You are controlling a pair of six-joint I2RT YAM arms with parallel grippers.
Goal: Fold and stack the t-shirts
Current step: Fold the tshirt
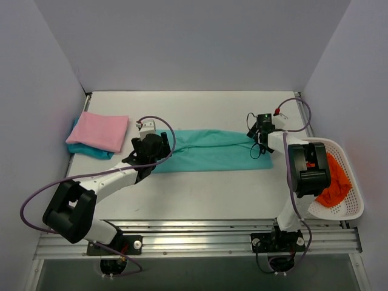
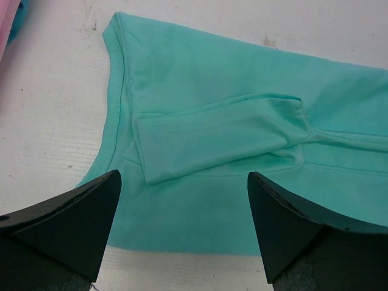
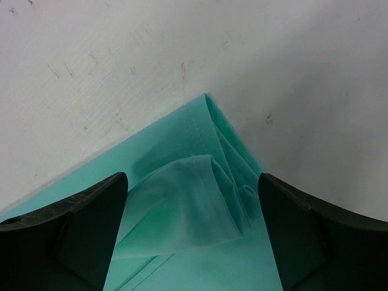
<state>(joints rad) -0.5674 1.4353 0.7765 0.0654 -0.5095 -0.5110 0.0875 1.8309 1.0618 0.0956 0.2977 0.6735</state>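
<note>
While the left tool (image 2: 183, 185) and right tool (image 3: 193, 182) gape wide over the mint-teal t-shirt (image 1: 212, 151), neither grips anything.

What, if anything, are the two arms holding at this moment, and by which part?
Nothing is held. The left gripper and right gripper both stand open over the mint-teal t-shirt, its cloth lying loose between the fingers.
</note>
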